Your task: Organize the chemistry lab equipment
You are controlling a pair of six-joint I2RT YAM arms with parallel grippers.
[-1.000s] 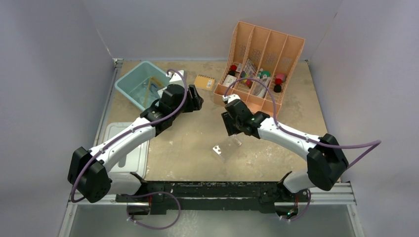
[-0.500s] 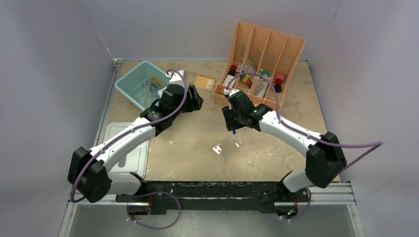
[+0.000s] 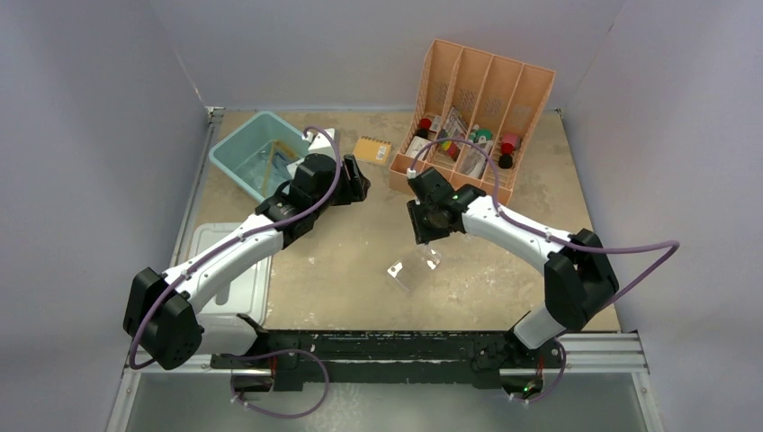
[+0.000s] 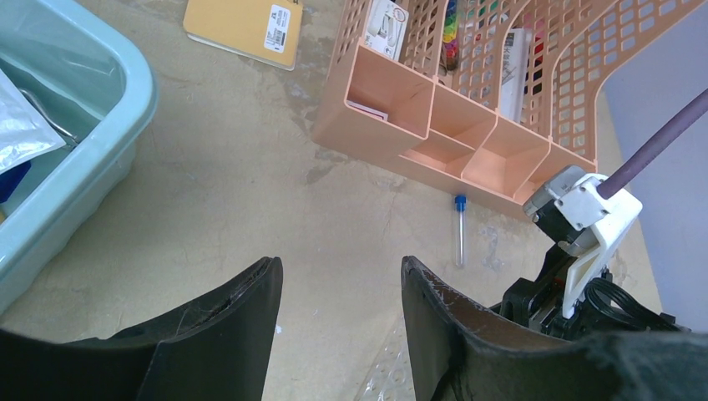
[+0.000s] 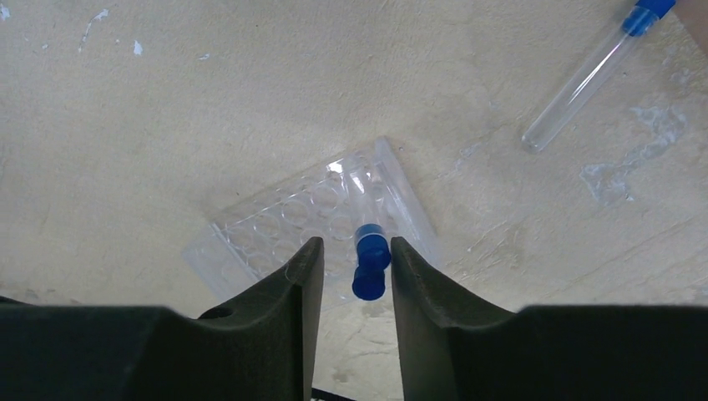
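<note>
Test tubes: slim, clear, blue-capped. One test tube (image 5: 370, 263) sits between the right hand's fingers, over the tube rack. A second tube (image 5: 584, 79) lies flat on the worktop (image 3: 342, 261) beside the peach divider.
Tube rack (image 5: 284, 221): clear plastic with rows of round wells, lying mid-worktop.
Teal bin (image 4: 138, 92): holds a crinkled clear bag (image 4: 17, 125).
Peach divider (image 4: 392, 142): slots with bottles and colourful items.
Left hand (image 4: 338, 276): half open, holding nothing.
Right hand (image 5: 355, 246): fingers either side of the cap; I cannot tell if it grips.
</note>
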